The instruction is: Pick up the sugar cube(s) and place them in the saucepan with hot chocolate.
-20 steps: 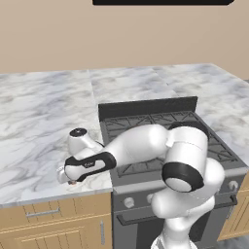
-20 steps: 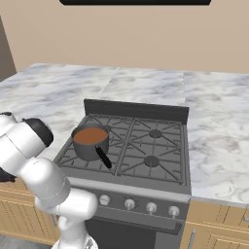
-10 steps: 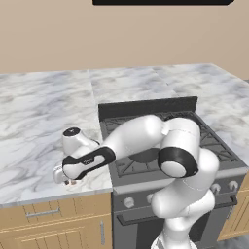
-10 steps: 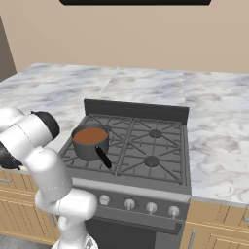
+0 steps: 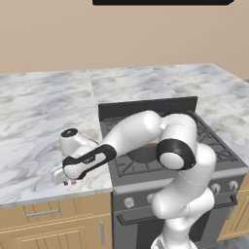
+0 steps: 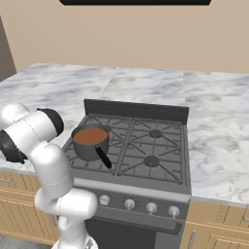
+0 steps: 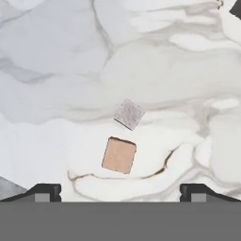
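Two sugar cubes lie on the marble counter in the hand view: a pale grey-white cube [image 7: 128, 114] and a tan cube [image 7: 119, 155] closer to the fingers. My gripper [image 7: 120, 193] hangs open just above them, its tips wide apart on either side of the tan cube and holding nothing. In the left base view the gripper [image 5: 68, 181] is low over the counter's front edge, left of the stove. The saucepan [image 6: 90, 141] with reddish-brown hot chocolate stands on the stove's front left burner, its black handle [image 6: 103, 157] pointing toward the front.
The black gas stove [image 6: 146, 146] sits to the right of the gripper, with my arm [image 5: 141, 131] stretched across its front left corner. Marble counter [image 5: 34, 121] spreads behind and left of the hand. The counter's front edge [image 5: 44, 199] lies just beneath the hand.
The arm's elbow has swung up and over toward the stove. The hand has stayed low over the counter's front edge with its jaws open.
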Motion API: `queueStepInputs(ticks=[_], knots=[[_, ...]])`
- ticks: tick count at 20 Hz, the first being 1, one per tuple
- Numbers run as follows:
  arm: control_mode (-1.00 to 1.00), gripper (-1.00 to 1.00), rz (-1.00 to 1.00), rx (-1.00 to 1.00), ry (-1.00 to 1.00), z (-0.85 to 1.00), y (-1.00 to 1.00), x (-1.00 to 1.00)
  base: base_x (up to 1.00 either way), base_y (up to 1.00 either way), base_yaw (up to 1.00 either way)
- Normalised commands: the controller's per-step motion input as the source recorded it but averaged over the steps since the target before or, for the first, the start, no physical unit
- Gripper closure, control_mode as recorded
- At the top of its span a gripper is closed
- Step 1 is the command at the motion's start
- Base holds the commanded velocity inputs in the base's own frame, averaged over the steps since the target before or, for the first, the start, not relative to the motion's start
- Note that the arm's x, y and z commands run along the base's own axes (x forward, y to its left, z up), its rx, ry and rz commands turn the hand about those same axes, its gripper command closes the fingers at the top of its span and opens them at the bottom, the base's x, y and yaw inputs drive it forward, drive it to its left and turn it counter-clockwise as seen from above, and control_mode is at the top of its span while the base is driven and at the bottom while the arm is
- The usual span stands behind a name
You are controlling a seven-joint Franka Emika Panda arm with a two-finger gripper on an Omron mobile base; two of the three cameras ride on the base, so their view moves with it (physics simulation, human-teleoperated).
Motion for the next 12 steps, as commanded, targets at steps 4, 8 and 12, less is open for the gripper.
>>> queueStepInputs(ticks=[4,8,12], knots=[[-1.00,-1.00,-0.05,0.00,0.00,-0.23,-0.05,0.00,0.00,0.00,0.00],[-1.00,-1.00,-0.03,0.00,-0.01,-0.14,0.00,0.00,0.00,0.00,0.00],[-1.00,-1.00,-0.02,0.00,0.00,-0.01,0.00,0.00,0.00,0.00,0.00]])
